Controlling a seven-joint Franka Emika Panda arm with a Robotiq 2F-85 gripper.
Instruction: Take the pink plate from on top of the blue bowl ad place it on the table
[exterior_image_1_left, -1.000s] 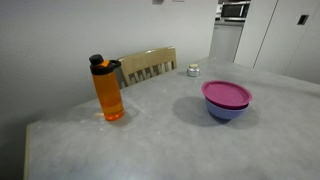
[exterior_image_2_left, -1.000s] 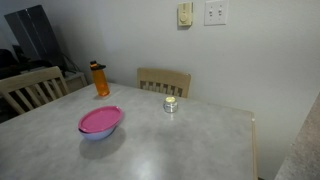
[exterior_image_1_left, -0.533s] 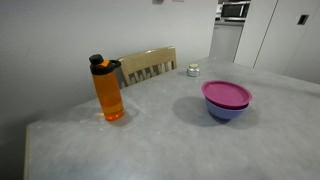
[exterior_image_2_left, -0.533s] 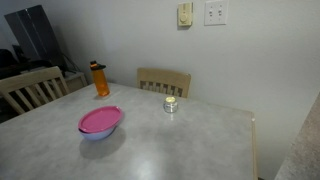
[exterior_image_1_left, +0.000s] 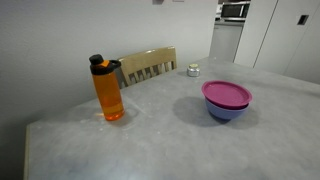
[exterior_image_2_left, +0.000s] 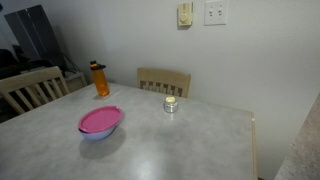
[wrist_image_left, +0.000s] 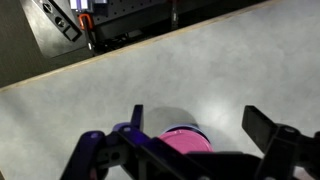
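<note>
The pink plate (exterior_image_1_left: 226, 93) lies on top of the blue bowl (exterior_image_1_left: 227, 111) on the grey table (exterior_image_1_left: 150, 140) in both exterior views; the plate (exterior_image_2_left: 99, 120) and bowl (exterior_image_2_left: 100, 132) stand toward the table's front in an exterior view. In the wrist view the plate (wrist_image_left: 186, 140) shows low in the picture, partly hidden by the gripper body. My gripper (wrist_image_left: 200, 125) is open and empty, its two fingers spread wide above the table, high over the plate. The arm does not show in either exterior view.
An orange bottle (exterior_image_1_left: 108, 89) with a black cap stands on the table, also in an exterior view (exterior_image_2_left: 99, 79). A small glass jar (exterior_image_2_left: 170, 104) stands near the table's far edge. Wooden chairs (exterior_image_2_left: 163, 81) stand at the table edges. Dark equipment (wrist_image_left: 100, 20) lies beyond the table edge.
</note>
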